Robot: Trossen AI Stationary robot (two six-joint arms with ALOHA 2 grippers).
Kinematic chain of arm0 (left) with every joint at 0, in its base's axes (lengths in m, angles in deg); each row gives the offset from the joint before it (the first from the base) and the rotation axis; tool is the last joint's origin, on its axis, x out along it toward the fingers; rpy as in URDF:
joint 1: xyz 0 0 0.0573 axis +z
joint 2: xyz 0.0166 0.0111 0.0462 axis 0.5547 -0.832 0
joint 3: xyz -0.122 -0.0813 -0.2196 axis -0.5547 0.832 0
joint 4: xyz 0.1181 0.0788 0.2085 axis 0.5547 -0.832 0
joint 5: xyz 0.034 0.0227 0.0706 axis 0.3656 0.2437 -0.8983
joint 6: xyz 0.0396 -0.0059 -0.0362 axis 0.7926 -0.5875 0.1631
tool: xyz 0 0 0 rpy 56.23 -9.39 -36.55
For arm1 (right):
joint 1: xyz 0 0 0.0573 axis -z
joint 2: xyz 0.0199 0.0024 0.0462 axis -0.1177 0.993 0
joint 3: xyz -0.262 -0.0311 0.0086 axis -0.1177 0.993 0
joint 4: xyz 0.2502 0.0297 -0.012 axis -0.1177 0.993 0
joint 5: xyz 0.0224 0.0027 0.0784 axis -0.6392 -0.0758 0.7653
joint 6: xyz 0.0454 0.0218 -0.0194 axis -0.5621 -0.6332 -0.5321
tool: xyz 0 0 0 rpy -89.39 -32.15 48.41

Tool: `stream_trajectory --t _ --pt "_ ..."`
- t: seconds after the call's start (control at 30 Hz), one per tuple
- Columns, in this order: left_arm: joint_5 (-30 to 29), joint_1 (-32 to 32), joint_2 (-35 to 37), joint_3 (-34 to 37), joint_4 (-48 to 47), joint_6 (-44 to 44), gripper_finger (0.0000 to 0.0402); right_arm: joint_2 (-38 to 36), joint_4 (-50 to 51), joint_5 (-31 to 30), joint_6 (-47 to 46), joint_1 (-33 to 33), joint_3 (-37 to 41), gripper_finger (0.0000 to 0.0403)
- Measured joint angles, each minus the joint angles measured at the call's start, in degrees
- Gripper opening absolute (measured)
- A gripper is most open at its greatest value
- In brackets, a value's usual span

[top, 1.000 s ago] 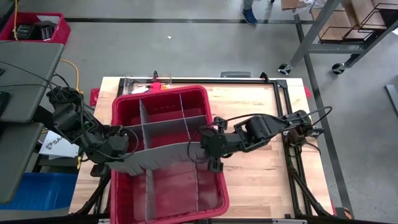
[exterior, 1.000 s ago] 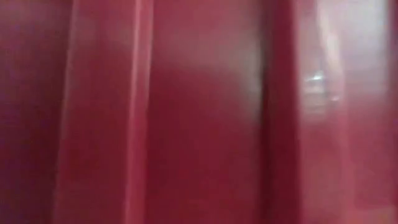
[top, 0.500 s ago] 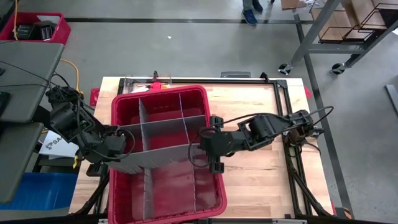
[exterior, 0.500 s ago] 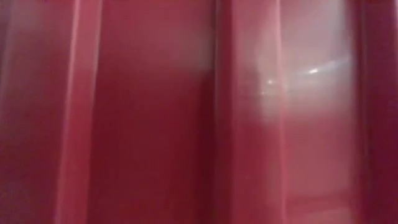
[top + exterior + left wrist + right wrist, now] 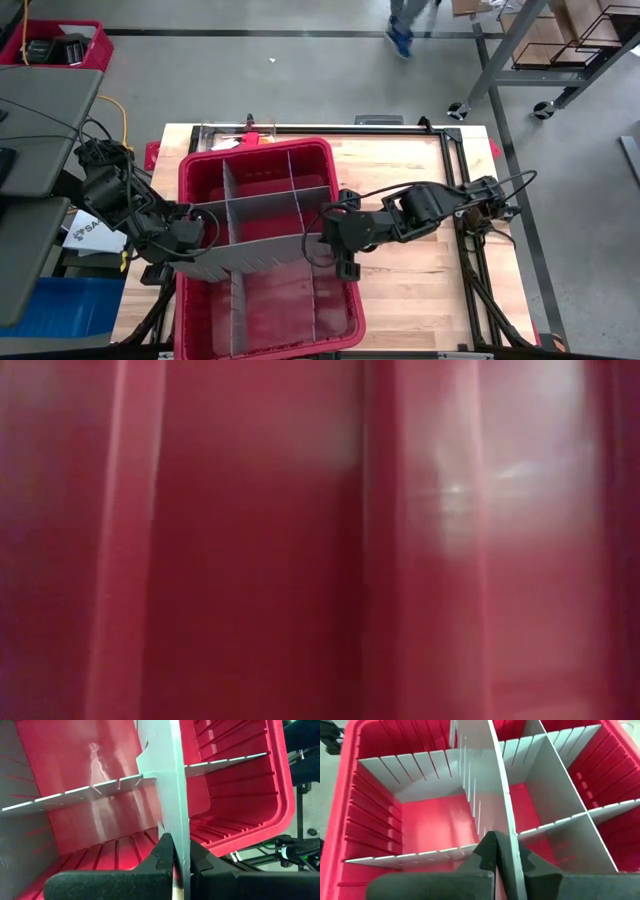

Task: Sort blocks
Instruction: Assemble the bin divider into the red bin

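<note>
A large red bin (image 5: pixel 340 300) stands on the wooden table and fills the low view (image 5: pixel 250 540). Grey dividers (image 5: pixel 262 196) stand in it. A long grey slotted divider sheet (image 5: pixel 255 253) hangs across the bin's width above its rim, on edge. My left gripper (image 5: pixel 181 856) is shut on its left end and my right gripper (image 5: pixel 506 851) on its right end. No blocks show plainly in any view. My left gripper pinches the sheet's left end (image 5: pixel 179 847) between its two fingers, one on each face, slanting down from the table's left. The sheet stands on edge, clear of the bin. My right gripper pinches the sheet's right end (image 5: pixel 507 832) between its two fingers, one finger on each face, slanting down from the table's right. The sheet runs away from the fingers over the bin's compartments.
A clear tray (image 5: pixel 228 130) with small coloured bits lies behind the bin's far rim. Bare wooden table (image 5: pixel 410 290) lies right of the bin. A person walks on the floor beyond the table (image 5: pixel 405 25).
The held divider sheet has tipped more upright: its face shows narrower from above than a second ago. My right gripper has tipped with it while staying in place. The bin's wall has shifted sideways in the low view.
</note>
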Motion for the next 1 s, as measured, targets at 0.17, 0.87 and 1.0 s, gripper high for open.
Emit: stream_trajectory --t 0.17,0.87,1.0 --pt "0.0 0.0 0.0 0.0 0.2 -0.1 0.0001 -0.1 -0.4 -1.1 -0.5 -0.1 2.5 0.0" --pt "-0.1 1.2 0.0 0.0 0.1 2.4 0.0001 0.1 1.7 0.1 -2.4 0.0 2.7 0.0" --pt "0.2 1.2 0.0 0.0 0.2 2.4 0.0001 0.1 2.1 0.6 -3.0 0.0 2.7 0.0"
